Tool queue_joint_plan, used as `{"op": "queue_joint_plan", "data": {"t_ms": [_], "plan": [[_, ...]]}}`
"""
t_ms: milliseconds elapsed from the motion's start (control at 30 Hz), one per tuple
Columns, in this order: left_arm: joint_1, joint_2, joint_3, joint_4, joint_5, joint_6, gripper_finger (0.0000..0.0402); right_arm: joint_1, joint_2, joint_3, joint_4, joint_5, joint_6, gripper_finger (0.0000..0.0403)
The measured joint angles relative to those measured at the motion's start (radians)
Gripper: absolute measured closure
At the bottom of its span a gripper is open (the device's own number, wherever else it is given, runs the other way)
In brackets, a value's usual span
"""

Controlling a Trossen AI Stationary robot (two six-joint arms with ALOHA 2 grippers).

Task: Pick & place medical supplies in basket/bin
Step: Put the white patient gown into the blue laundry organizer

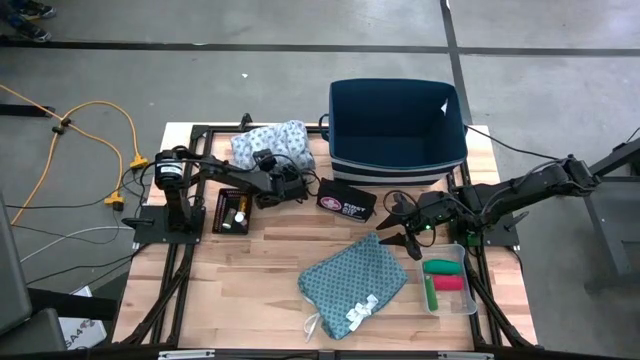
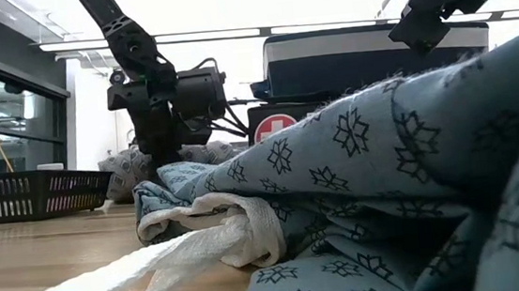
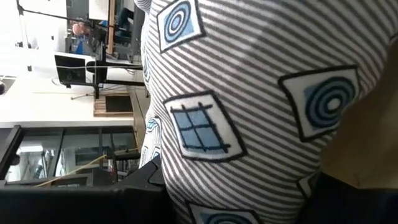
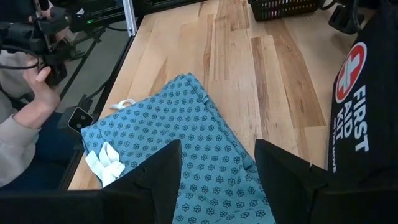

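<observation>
**Nothing in the bin yet, both cloths left to move**

Pale wood planks make up the bench [image 1: 260, 250], set on a grey floor, and the dark blue bin [image 1: 398, 122] at the far edge looks empty from above.

Starting at my left: a small black mesh tray [image 1: 231, 211] sits beside my left arm's base, holding a few small things I cannot make out. My left hand [image 1: 283, 184] is down at the near edge of the pale blue-grey patterned cloth [image 1: 270, 142], which lies bunched just left of the bin. The wrist view is filled with striped fabric pressed close, so I judge I am closing on it, though I cannot tell whether the grip is made.

In the middle, a black first aid pouch [image 1: 346, 200] lies in front of the bin. The teal cloth with white ties [image 1: 355, 282] lies flat nearer the front edge.

My right hand [image 1: 409, 237] hovers over the teal cloth's far corner, fingers [image 4: 152, 180] parted and holding nothing. Beside it, a clear tray [image 1: 450, 281] carries the green roll [image 1: 442, 267] and red roll [image 1: 447, 284].

By my reckoning the work has barely begun: everything remains outside the bin.
</observation>
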Motion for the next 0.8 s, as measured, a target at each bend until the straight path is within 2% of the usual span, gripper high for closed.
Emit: {"op": "queue_joint_plan", "data": {"t_ms": [233,600,800], "plan": [[0.0,-0.034,0.0,-0.003,-0.003,0.002,0.0253,0.0,0.0,0.0,0.0,0.0,0.0,0.0211],[-0.013,-0.209,0.0,-0.005,0.015,0.092,0.0253,0.0,0.0,0.0,0.0,0.0,0.0,0.0211],[-0.042,-0.299,0.0,0.005,-0.044,0.177,0.0253,0.0,0.0,0.0,0.0,0.0,0.0,0.0211]]}}
